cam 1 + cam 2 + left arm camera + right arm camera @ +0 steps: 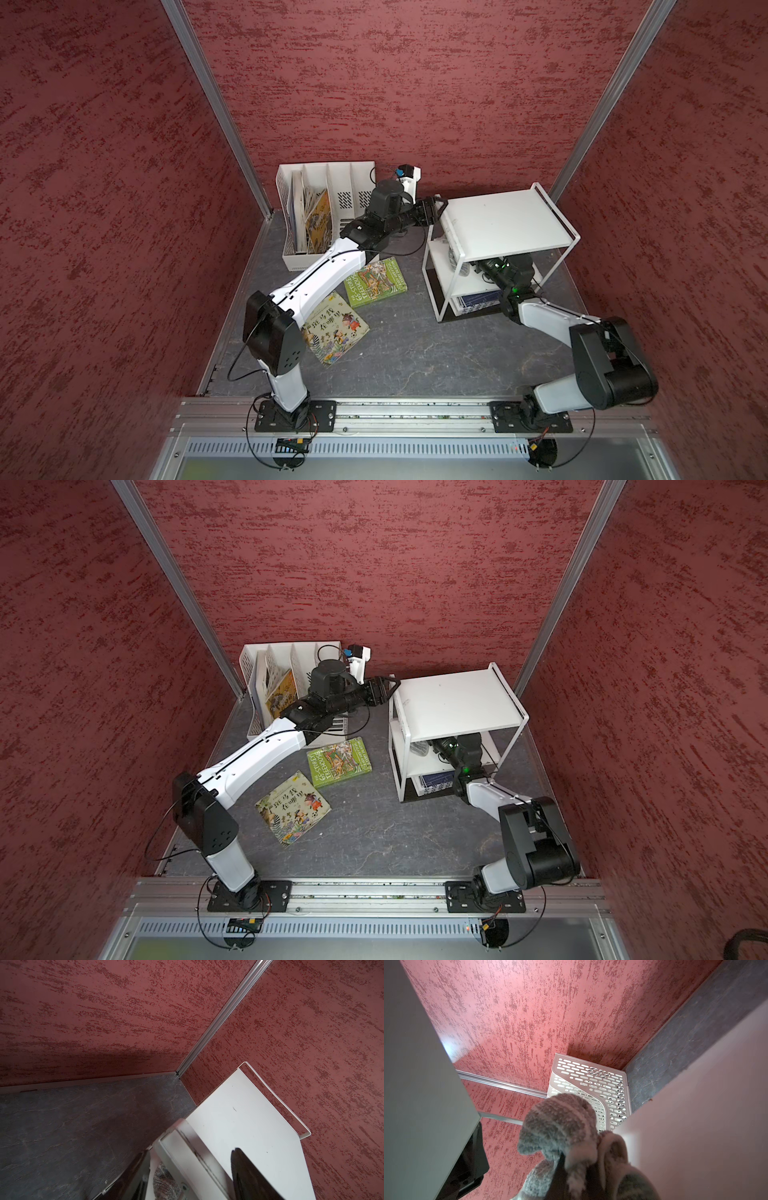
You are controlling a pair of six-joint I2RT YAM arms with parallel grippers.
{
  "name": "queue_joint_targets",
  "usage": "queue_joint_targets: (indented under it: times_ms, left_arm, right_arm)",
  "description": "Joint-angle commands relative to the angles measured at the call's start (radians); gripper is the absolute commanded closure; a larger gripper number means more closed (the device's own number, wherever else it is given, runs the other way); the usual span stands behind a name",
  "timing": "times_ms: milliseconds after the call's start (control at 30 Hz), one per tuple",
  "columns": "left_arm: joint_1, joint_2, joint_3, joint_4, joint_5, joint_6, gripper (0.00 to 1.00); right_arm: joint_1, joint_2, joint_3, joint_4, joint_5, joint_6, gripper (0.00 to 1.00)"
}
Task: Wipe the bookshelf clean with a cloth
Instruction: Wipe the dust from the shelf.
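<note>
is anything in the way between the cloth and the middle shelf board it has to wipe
Nothing visible does. The cloth, pinched in the right gripper, is already inside the bookshelf, at the edge of its middle board, whose visible part is bare. The blue book lies a tier lower.

The left arm is reaching forward and inward, its forearm held high and nearly level, with the left hand holding its jaws apart. The right arm is bending sharply at the elbow and stretching forward, wrist rolled sideways, with the right hand pinching the cloth between closed jaws.
</note>
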Motion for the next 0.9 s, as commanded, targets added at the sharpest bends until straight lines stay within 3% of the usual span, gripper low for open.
queue_joint_targets:
  times_ms: [0, 200, 400, 600, 867]
  left_arm:
    - [-0.008, 0.011, -0.037, -0.1, -0.01, 0.036, 0.3]
    - [-0.005, -0.019, -0.053, -0.099, -0.015, 0.053, 0.23]
    - [0.0, -0.062, -0.085, -0.095, -0.024, 0.062, 0.21]
    - [0.0, -0.099, -0.125, -0.073, -0.024, 0.083, 0.21]
    - [-0.008, -0.104, -0.14, -0.055, -0.003, 0.086, 0.21]
  right_arm:
    - [-0.001, -0.044, -0.09, -0.17, 0.017, 0.033, 1.0]
    - [-0.001, -0.214, -0.128, -0.392, 0.059, -0.075, 1.0]
    - [-0.014, -0.445, -0.158, -0.656, 0.138, -0.219, 1.0]
    - [-0.014, -0.612, -0.11, -0.934, 0.23, -0.523, 1.0]
    - [-0.014, -0.681, -0.072, -0.969, 0.427, -0.829, 1.0]
